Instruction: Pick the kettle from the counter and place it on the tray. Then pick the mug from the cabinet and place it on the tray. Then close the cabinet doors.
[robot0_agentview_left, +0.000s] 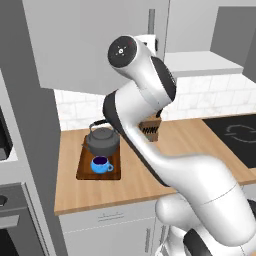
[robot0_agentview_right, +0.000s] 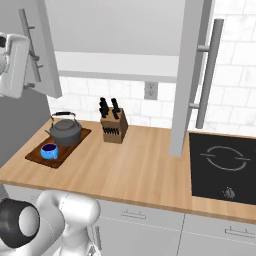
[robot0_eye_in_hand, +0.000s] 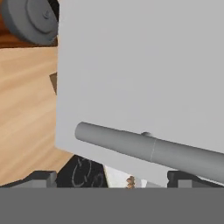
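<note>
The dark grey kettle (robot0_agentview_left: 102, 141) (robot0_agentview_right: 65, 131) stands on the dark brown tray (robot0_agentview_left: 115, 172) (robot0_agentview_right: 35, 156) at the left of the counter (robot0_agentview_left: 150, 175). The blue mug (robot0_agentview_left: 101, 164) (robot0_agentview_right: 49, 150) sits on the same tray, just in front of the kettle. My gripper (robot0_eye_in_hand: 112, 178) is open, right at the left cabinet door (robot0_eye_in_hand: 144, 65) (robot0_agentview_right: 47, 50). That door's silver bar handle (robot0_eye_in_hand: 148, 148) runs across just above the fingertips (robot0_eye_in_hand: 41, 177). The right cabinet door (robot0_agentview_right: 186, 75) stands open, edge-on, with its handle (robot0_agentview_right: 210, 75) facing right. The kettle's lid (robot0_eye_in_hand: 33, 19) shows in the hand view's top left corner.
A wooden knife block (robot0_agentview_left: 150, 131) (robot0_agentview_right: 113, 126) stands at the back of the counter, right of the tray. A black cooktop (robot0_agentview_left: 235, 135) (robot0_agentview_right: 225, 165) lies at the right. A wall outlet (robot0_agentview_right: 150, 90) sits on the white tiles. An oven front (robot0_agentview_left: 15, 220) is at the far left.
</note>
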